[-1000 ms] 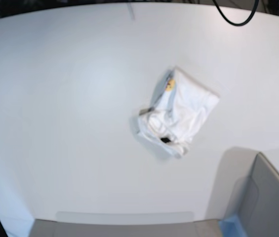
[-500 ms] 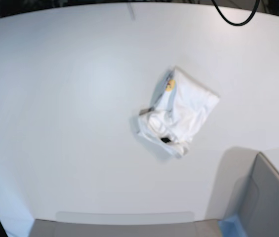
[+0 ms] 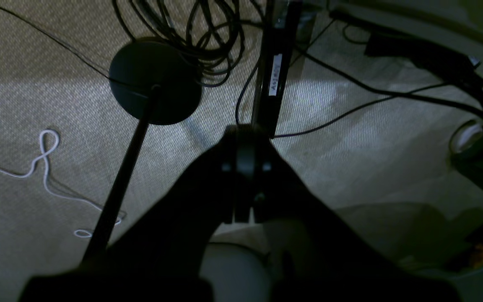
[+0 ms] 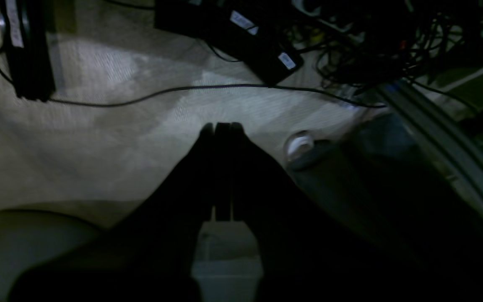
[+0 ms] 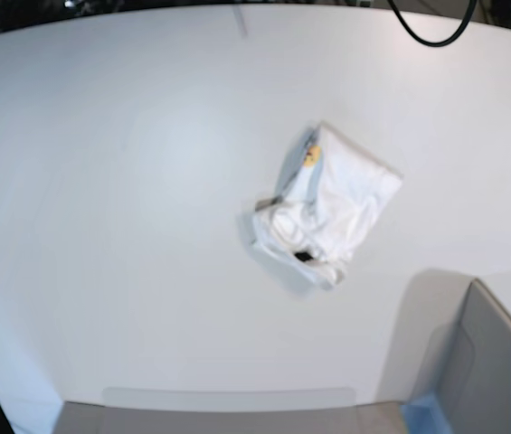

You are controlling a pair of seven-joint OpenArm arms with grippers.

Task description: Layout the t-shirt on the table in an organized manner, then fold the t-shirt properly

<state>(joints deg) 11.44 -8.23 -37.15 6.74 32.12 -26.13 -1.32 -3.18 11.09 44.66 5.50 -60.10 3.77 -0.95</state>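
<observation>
- The surface [image 5: 128,226] takes up nearly the whole base view, white and matte, with a curved far edge; its left half carries nothing of the task.
- The shirt [image 5: 327,206] lies right of centre as a crumpled white bundle, near a grey box with a blue edge [image 5: 481,362] at the lower right but apart from it.
- Neither arm shows in the base view.
- The left hand [image 3: 245,176] hangs over carpet and cables, well away from the shirt, clenched on nothing.
- The right hand [image 4: 220,167] is likewise clenched and empty above the floor, with dark boxes and cables beyond it.
- Handling, as a judgement: the cloth looks light, soft and limp, so it will sag and drag rather than hold a shape. It is not fragile, and may slide on the smooth top.
- Best holds are likely the outer edges or a corner of the bundle, one per hand, so that lifting apart opens it.
- Writing: a small yellow patch [image 5: 309,155] shows near the bundle's upper left, too small to read. White labels on the floor equipment are blurred and unreadable.
</observation>
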